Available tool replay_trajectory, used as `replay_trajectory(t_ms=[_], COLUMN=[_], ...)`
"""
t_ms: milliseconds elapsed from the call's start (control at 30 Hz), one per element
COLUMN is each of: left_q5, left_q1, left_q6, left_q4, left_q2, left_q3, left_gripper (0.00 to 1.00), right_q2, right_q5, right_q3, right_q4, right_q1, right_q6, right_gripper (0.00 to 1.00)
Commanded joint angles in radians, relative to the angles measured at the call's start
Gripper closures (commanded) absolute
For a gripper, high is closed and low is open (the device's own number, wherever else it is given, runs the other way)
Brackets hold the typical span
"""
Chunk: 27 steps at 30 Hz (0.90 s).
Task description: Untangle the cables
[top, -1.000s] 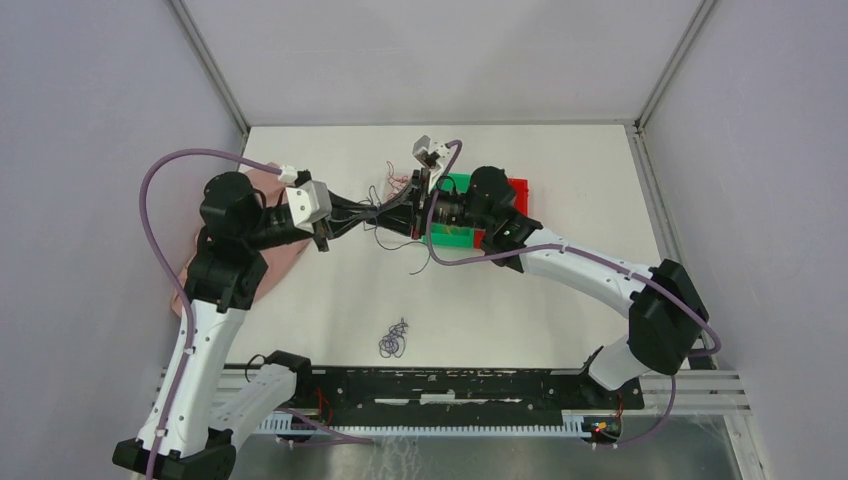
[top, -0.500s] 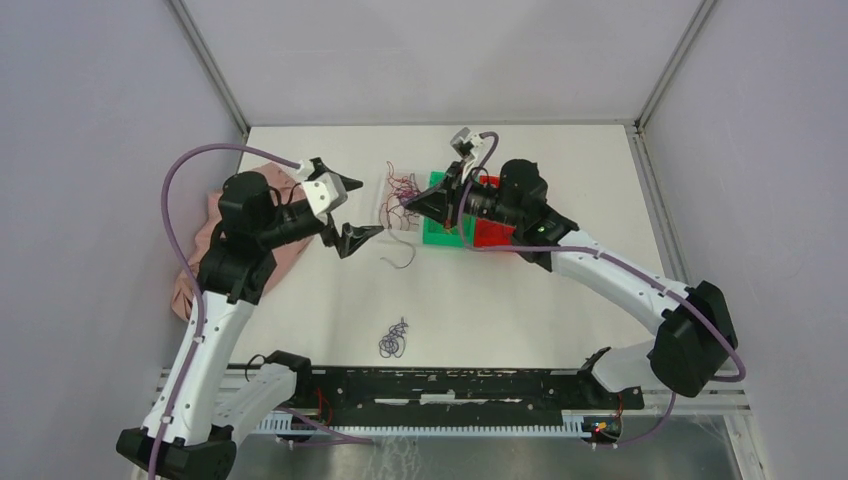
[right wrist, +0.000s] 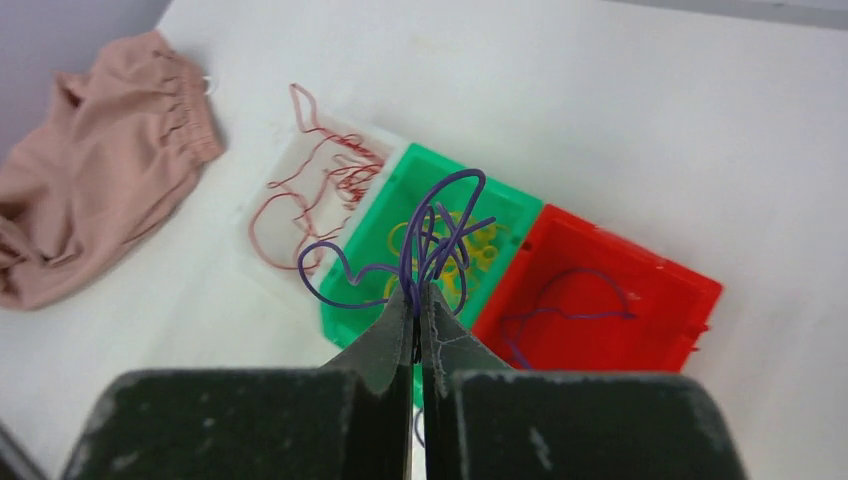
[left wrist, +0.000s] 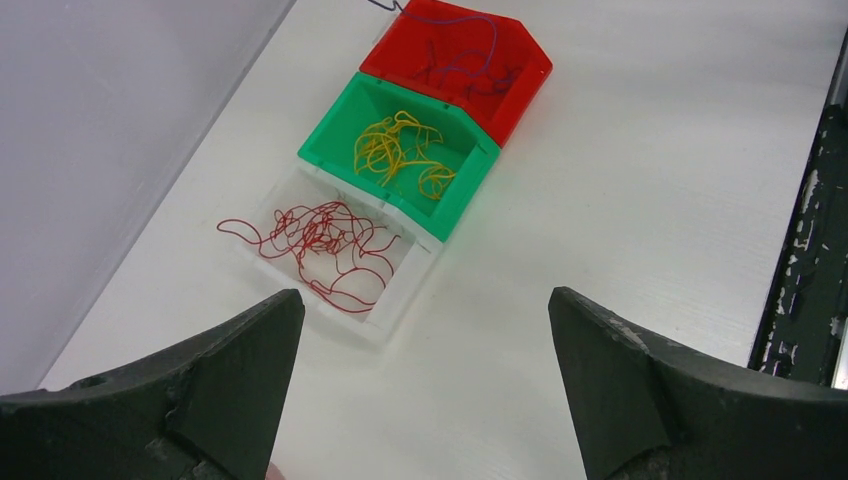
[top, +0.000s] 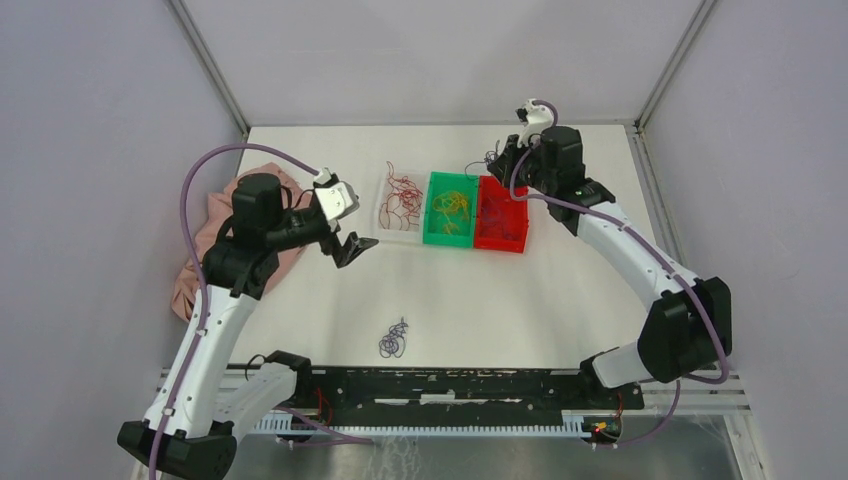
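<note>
Cables sorted by colour, it seems. A springy looped purple bundle (right wrist: 432, 235) is pinched tight in the right gripper (right wrist: 415, 300), lifted by the red plastic tray (right wrist: 660, 310) that holds purple strands. Curly yellow wires (left wrist: 400, 150) sit in the green tray (left wrist: 322, 152), dark red ones (left wrist: 325, 240) in the clear tray (left wrist: 403, 302). The left gripper (left wrist: 421, 303) gapes wide, empty. A dark tangled clump (top: 394, 340) waits near the arm bases.

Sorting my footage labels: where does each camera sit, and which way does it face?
Top external: above and behind, looking down at the table; left arm, right arm show.
Left wrist: faces the green bin; open left fingers show.
Right wrist: looks down; shut right fingers pinch purple cables.
Shared: the green bin.
</note>
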Motion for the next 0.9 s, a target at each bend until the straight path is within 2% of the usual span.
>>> replay_trajectory(t_ms=[0,167,333,567,767,800,867], left_q5=[-0.035,-0.062,-0.071,-0.062,-0.076,-0.076,-0.077], left_q1=[-0.003,-0.003,-0.003,-0.004,-0.003,-0.003,-0.003], left_q6=[0.048,0.051,0.064,0.056,0.055,0.050,0.042], left_q4=[-0.022,-0.050,-0.054,-0.053,-0.053,-0.053,-0.053], left_q2=[-0.021,-0.022,-0.026,-0.016,-0.021,-0.018,-0.015], left_q3=[0.039,0.044,0.040,0.047,0.044,0.045,0.047], left_gripper=[0.01,0.01,0.01,0.01,0.01,0.01,0.01], right_q2=[0.058,0.136,0.145,0.180,0.233,0.244,0.251], right_q5=[0.228,0.330,0.456,0.431,0.376,0.373,0.366], right_q3=[0.091,0.113,0.071,0.064,0.051,0.055,0.064], right_q4=[-0.053,-0.082,-0.083,-0.117,-0.151,-0.161,-0.179], right_q1=[-0.003,-0.006,-0.005,-0.005,-0.003,-0.004,-0.003], right_q6=[-0.157,-0.229,-0.249,-0.253,-0.168,-0.153,-0.128], right_gripper=[1.00,1.00,1.00,0.99,0.90,0.86,0.70])
